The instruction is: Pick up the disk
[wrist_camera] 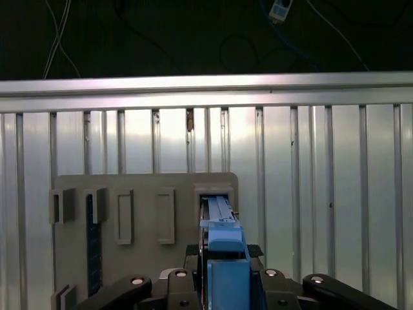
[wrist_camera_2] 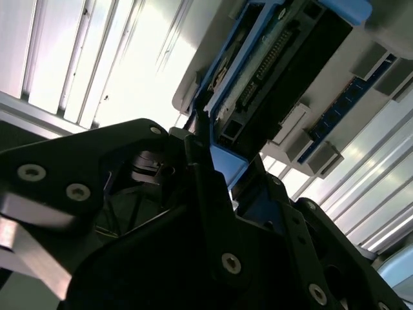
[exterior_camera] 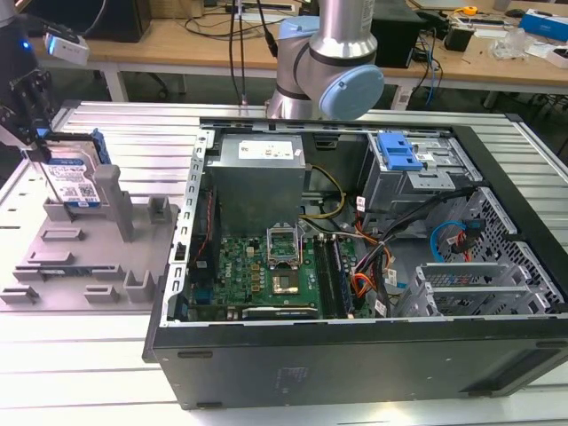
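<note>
Black gripper (wrist_camera: pixel 222 284) fingers clamp one disk (wrist_camera: pixel 219 223) by its blue rails, standing upright above the grey slotted tray (exterior_camera: pixel 80 266). Beyond the tray, toward the exterior view's right, lies one open computer case (exterior_camera: pixel 355 266).

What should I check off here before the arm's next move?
1. Gripper jaws closed on the disk, one on each side: ok.
2. Disk upright, not tilted: ok.
3. Disk's lower edge out of the tray slot: cannot tell.
4. Disk well apart from the case: ok.
</note>
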{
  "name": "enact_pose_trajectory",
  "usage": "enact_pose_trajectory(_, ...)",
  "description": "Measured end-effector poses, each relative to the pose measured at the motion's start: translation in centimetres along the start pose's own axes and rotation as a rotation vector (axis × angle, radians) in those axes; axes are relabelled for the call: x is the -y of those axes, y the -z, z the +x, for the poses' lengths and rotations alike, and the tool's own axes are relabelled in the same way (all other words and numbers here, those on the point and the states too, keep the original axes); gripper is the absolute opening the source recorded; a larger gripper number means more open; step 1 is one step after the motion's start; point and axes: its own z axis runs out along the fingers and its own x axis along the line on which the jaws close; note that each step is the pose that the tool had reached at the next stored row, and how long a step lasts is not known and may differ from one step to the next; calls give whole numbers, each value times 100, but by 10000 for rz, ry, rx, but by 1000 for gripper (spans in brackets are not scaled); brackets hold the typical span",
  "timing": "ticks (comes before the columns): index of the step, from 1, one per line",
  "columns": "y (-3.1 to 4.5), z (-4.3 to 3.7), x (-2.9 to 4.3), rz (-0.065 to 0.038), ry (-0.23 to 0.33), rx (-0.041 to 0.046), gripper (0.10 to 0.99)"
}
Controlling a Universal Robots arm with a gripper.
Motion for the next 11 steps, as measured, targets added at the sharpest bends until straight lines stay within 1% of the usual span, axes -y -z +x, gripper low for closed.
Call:
enact_pose_trajectory(1, 75, 2, -2, 1, 0, 2, 365)
enact_pose_trajectory(3, 196, 5, -4, 0, 0, 4, 365)
enact_pose_trajectory(7, 362, 8, -7, 0, 0, 10, 365)
enact_pose_trajectory(8, 493, 11, -10, 0, 0, 15, 365)
enact_pose_trajectory(9, 561, 12, -11, 1, 0, 18, 365)
enact_pose_trajectory(10, 607, 13, -12, 0, 0, 20, 365)
enact_pose_trajectory(11, 680, 15, -13, -1, 1, 22, 365)
